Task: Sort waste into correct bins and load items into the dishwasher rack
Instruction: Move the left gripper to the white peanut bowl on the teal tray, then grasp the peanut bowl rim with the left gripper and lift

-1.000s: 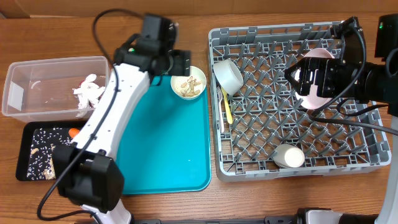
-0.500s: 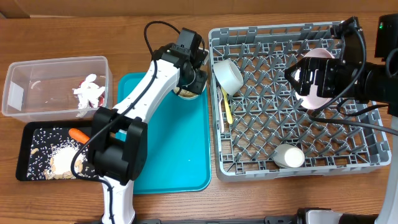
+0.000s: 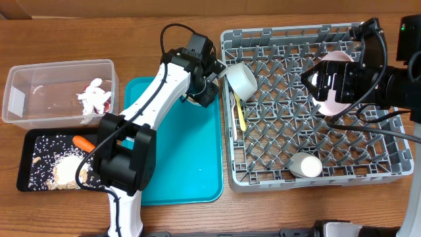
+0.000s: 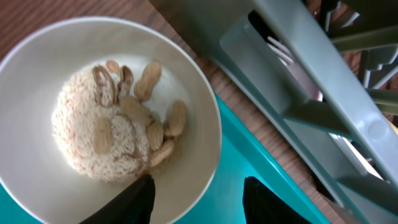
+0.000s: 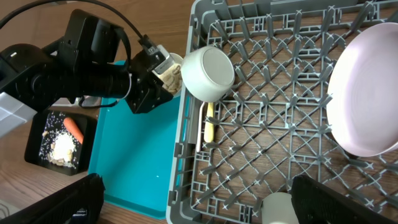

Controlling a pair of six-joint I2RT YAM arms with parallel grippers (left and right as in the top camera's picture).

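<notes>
The rim of the scrap-filled bowl (image 4: 37, 81) is straddled by the left tool (image 4: 199, 202), spread apart; the right tool (image 5: 196, 199) is likewise spread.

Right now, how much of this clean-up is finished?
Mostly done. Paper sits in the clear tub, a carrot in the black tray; the plate, a bowl, a second bowl and a yellow utensil are in the rack. The left gripper straddles the rim of the last bowl, which holds peanuts. Emptying and racking it remains.
</notes>
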